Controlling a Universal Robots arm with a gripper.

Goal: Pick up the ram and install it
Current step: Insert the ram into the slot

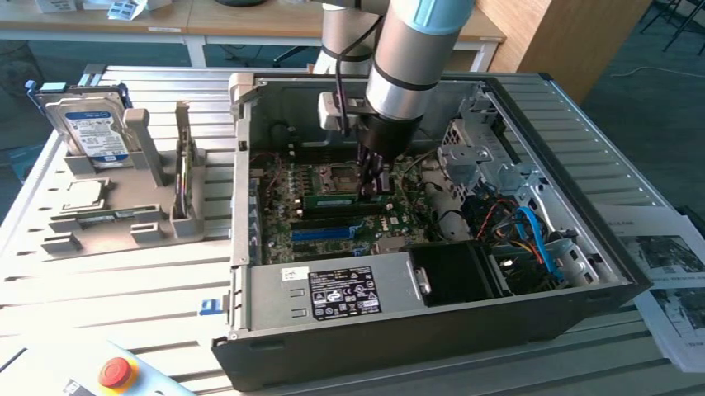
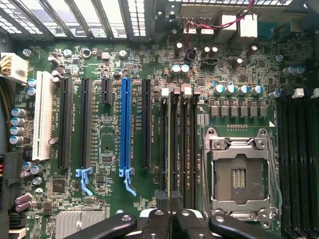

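The ram (image 1: 330, 199) stands on its long edge inside the open computer case (image 1: 441, 330), lined up along the memory slots (image 2: 179, 144) of the motherboard (image 1: 319, 231), just beside the empty CPU socket (image 2: 238, 174). It looks to be in or right over a slot; how deep it sits cannot be told. The fingers (image 1: 375, 169) point straight down at the end of the stick nearer the exterior view's right and are drawn almost together, leaving only a thin gap. They appear to pinch the board's upper edge, a hold that would keep the stick upright and its contact edge square to the slot. The case lies on its side with its panel off, which leaves the board facing up for the arm.

Well apart, toward the exterior view's left, a grey fixture (image 1: 138, 144) props a hard drive (image 1: 94, 128) upright, with a CPU chip (image 1: 82, 194) lying flat in front of it.

The surface (image 1: 111, 280) is slatted metal and carries a red stop button (image 1: 115, 371) and printed papers (image 1: 672, 280). Behind it are pale desks (image 1: 220, 21) and a wooden panel (image 1: 551, 33).
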